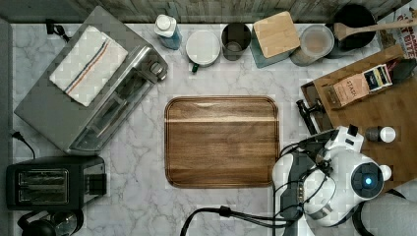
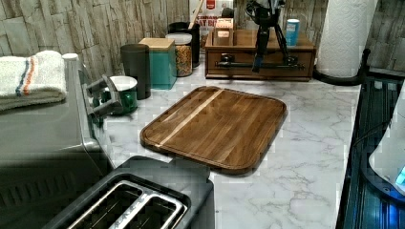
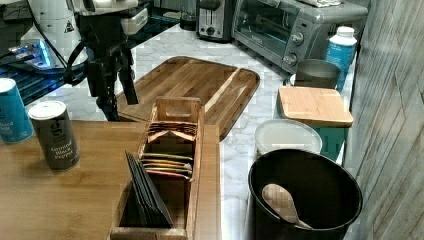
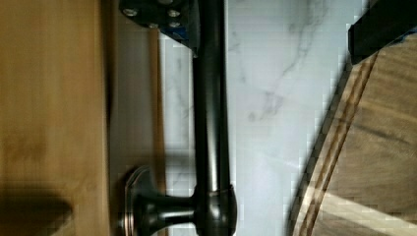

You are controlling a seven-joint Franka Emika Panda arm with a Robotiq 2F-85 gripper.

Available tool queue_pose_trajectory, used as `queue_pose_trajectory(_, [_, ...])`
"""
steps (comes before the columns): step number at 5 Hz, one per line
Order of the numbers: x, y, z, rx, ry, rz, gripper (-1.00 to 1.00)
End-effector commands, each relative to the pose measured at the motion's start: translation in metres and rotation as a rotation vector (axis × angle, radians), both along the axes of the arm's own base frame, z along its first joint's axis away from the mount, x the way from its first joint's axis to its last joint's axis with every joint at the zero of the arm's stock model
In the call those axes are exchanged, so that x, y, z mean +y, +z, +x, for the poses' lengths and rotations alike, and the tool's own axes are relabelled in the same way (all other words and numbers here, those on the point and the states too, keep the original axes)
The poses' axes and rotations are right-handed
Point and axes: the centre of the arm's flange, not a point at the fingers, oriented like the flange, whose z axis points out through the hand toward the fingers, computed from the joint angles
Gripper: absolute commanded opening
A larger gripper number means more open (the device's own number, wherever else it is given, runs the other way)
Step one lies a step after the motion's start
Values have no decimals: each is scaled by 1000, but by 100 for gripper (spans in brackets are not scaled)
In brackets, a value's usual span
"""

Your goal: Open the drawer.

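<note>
Drawer (image 2: 260,64) sits in the bamboo-topped box at the far end of the marble bench (image 2: 305,143) in the left view. I see my pincer (image 2: 258,64) spread open astride its black bar handle (image 4: 211,123), one finger behind the bar, one before it.

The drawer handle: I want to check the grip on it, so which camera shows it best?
The wrist view: the drawer handle runs close up with one mount visible. The left view shows its full length with the gripper over it; the top view catches just an end.
</note>
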Motion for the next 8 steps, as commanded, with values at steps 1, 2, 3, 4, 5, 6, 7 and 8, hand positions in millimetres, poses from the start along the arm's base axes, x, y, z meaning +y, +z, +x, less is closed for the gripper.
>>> queue_pose_trajectory(1, [-36,25,-10,-114,-51,-81,100])
queue_pose_trajectory(2, [-34,21,-8,-93,-55,-78,100])
queue_pose_trajectory(3, [-37,2,-3,-54,-42,-42,100])
queue_pose_trajectory(4, [-31,-15,-8,-70,-63,-45,100])
queue_pose_trajectory(5, [-30,-26,-10,-89,-45,-51,100])
queue_pose_trajectory(6, [-26,-29,-10,-68,-17,-43,100])
queue_pose_trajectory(7, [-16,-30,-10,-43,24,-44,100])
queue_pose_trajectory(8, [-8,-36,-5,-26,73,-43,100])
